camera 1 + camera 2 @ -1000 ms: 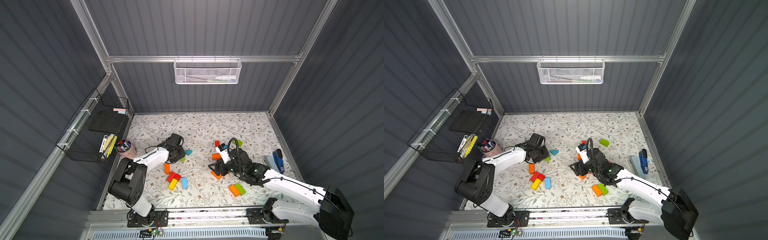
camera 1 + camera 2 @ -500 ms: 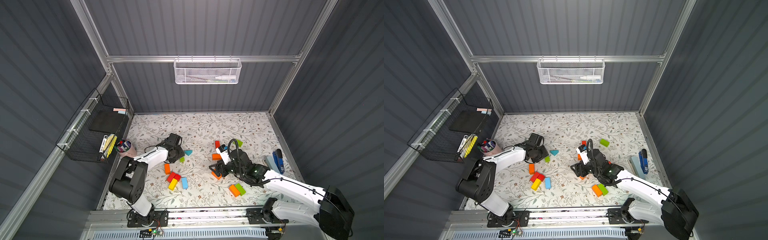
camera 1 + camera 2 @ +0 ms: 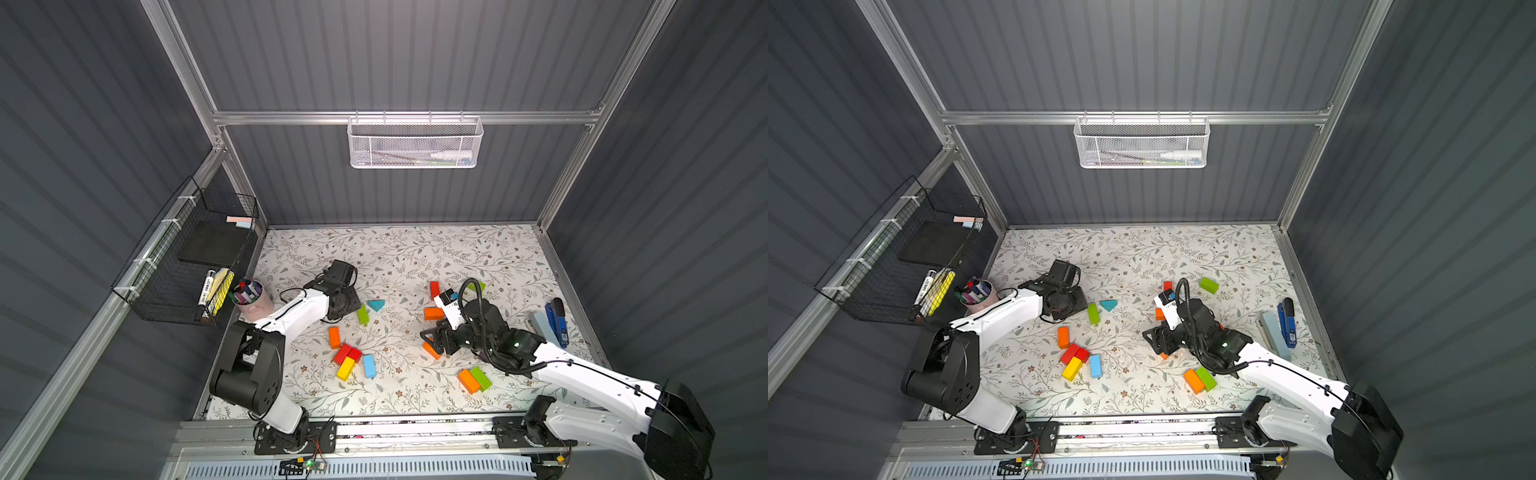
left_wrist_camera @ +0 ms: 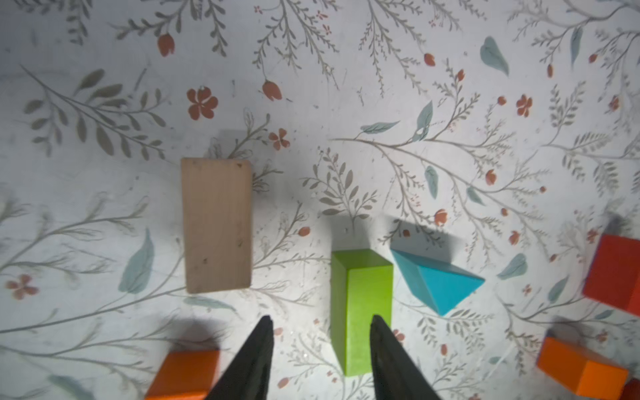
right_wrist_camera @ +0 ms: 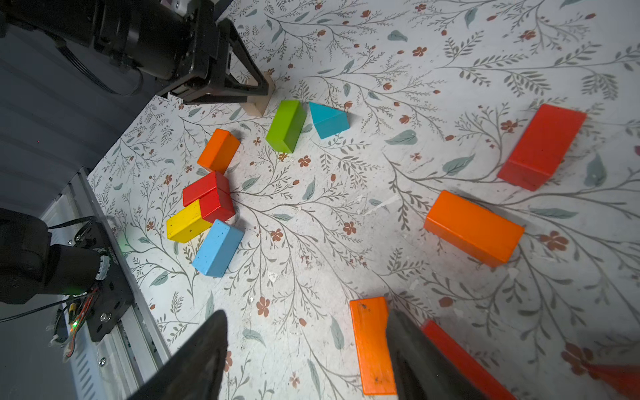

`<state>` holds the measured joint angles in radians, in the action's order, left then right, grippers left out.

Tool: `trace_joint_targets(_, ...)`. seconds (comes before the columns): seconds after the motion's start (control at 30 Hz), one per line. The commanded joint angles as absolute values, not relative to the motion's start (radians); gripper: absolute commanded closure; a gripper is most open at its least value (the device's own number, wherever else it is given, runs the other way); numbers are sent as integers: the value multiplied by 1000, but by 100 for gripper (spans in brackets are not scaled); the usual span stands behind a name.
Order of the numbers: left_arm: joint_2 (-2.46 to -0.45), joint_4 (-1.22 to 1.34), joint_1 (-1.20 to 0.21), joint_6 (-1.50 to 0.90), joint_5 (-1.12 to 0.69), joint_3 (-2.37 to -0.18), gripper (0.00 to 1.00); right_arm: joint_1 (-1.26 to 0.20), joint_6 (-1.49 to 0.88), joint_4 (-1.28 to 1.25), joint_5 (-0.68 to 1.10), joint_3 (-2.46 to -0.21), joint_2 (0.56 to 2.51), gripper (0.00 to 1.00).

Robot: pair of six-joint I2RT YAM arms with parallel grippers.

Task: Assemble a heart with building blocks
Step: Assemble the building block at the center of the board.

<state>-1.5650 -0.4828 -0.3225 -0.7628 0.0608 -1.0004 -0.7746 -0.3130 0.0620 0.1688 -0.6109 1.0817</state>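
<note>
Left wrist: tan woodgrain brick (image 4: 217, 225) beyond empty, parted left tool (image 4: 321, 317); right tool (image 5: 307, 312) likewise.

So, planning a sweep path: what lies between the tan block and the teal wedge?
A green brick, nearer the teal wedge than the tan block; left wrist view shows it.

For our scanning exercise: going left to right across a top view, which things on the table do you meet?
pink pen cup → lone orange brick → teal wedge → far red brick → blue stapler
</note>
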Motion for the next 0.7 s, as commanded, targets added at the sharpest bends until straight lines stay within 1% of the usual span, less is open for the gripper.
trace_joint_targets(0.0,-1541,-570,-321,-649,88,-981,62,-770,-299,78,164,-595,1083,26)
trace_joint_targets(0.07,-1551,-550,-322,-632,68,-972,69,-770,-298,74,166,-597,1088,26)
trace_joint_targets(0.17,-1576,-524,-324,-609,34,-971,72,-771,-304,72,161,-599,1089,26)
trace_joint_targets(0.4,-1651,-491,-343,-585,3,-974,75,-770,-305,80,149,-596,1075,26)
trace_joint_targets(0.67,-1658,-438,-354,-553,-58,-962,75,-770,-308,74,132,-588,1078,27)
